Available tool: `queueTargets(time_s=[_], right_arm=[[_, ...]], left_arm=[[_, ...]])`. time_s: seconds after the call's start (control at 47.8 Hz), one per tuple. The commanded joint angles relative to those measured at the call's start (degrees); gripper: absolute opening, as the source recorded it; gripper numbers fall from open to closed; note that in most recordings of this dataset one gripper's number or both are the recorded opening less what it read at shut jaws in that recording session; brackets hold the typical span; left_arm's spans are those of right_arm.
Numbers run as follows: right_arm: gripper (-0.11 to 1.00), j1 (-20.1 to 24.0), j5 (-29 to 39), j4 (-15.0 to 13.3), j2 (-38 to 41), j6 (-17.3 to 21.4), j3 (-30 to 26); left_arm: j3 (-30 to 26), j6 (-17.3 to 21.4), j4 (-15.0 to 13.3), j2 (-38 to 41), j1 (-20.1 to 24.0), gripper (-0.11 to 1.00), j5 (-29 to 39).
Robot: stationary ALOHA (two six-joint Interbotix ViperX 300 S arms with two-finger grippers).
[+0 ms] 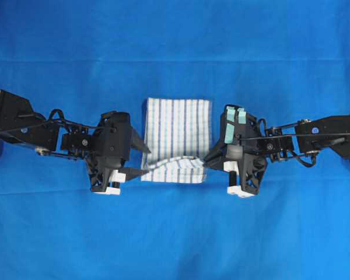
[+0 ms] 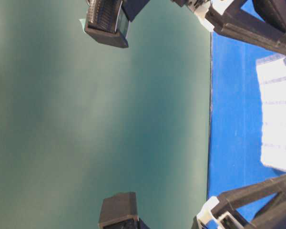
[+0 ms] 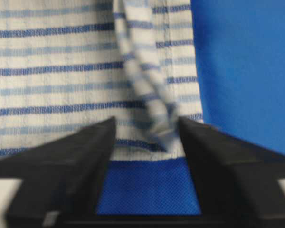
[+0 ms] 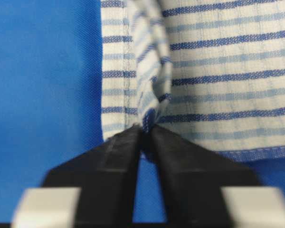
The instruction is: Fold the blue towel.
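The blue towel, white with thin blue stripes, lies in the middle of the blue table covering. Its near edge is raised and rumpled between the two grippers. My left gripper is at the towel's near left corner. In the left wrist view its jaws stand wide apart, with a blurred loose fold of towel between them. My right gripper is at the near right corner. In the right wrist view it is shut on a pinched ridge of the towel.
The blue covering spreads over the whole table around the towel. The table-level view is turned sideways and shows a green wall, the covering's edge and part of the towel.
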Motion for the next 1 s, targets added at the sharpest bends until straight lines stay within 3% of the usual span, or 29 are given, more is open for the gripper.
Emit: queueTargets(time_s=[0.0,0.063,0.146,0.397,0.669,0.795,0.983], right_arm=[[0.31,0.62,-0.09,0.35,-0.53,0.00,-1.49],[0.51,1.05,-0.09,0.35,-0.53,0.00,-1.93],[0.65,1.41,0.35,0.35,-1.05,-0.09,-2.46],[0.59,1.23,6.68,-0.88,-7.56,-1.05,-3.87],[0.59,-1.05,10.90,-6.33,-19.95,-1.05,-2.81],[0.59,-2.90,12.04,-8.79,-27.25,-1.05,-0.62],[0.59,-6.06,13.10,-9.67,-37.79,-1.05,3.60]], left_arm=[[-0.97,0.09,0.00,-1.58,-0.18,0.61,0.44],[-1.14,0.26,0.00,-2.20,-0.09,0.70,1.67],[-1.23,0.35,0.00,-3.34,-0.18,0.67,3.25],[-1.05,0.70,0.09,-11.25,0.53,0.64,8.79],[1.14,2.81,0.09,-23.73,1.67,0.64,10.37],[3.16,4.39,0.09,-29.88,2.55,0.64,10.37],[8.00,4.66,0.18,-41.31,5.36,0.64,10.37]])
